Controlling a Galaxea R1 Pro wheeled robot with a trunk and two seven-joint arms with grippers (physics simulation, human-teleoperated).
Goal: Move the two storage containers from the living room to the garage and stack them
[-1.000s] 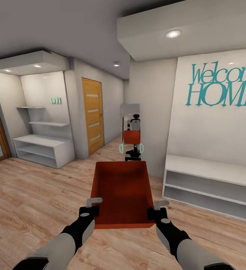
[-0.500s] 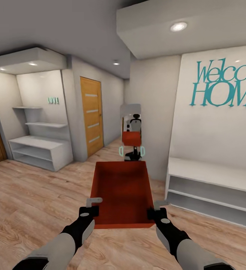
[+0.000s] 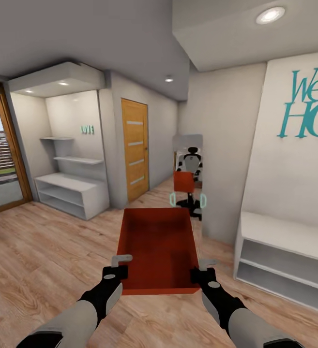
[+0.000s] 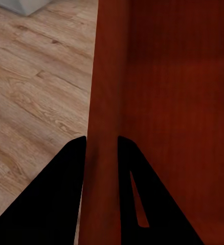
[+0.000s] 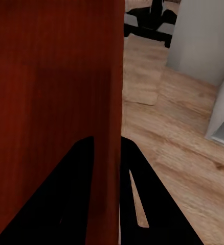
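One orange-red lidless storage container [image 3: 159, 246] is held level in front of me, above a light wood-plank floor [image 3: 42, 261]. My left gripper [image 3: 121, 265] is shut on its left wall near the close corner, and my right gripper [image 3: 202, 268] is shut on its right wall. In the left wrist view the container's thin wall [image 4: 107, 76] runs between the two dark fingers of the left gripper [image 4: 101, 145]. The right wrist view has the container wall [image 5: 109, 66] clamped the same way in the right gripper [image 5: 108, 143]. The garage is out of view.
Straight ahead a tall mirror [image 3: 195, 145] on a wall corner reflects me and the bin. A white bench shelf [image 3: 284, 256] stands at the right under teal wall lettering. A wooden door [image 3: 134, 147], a low white shelf unit [image 3: 69, 193] and a wood-framed glass door [image 3: 4, 150] are at the left.
The whole view has swung left and moved forward, so the room shifted right and more of the glass door came into view. The container and both grippers keep their places in the picture.
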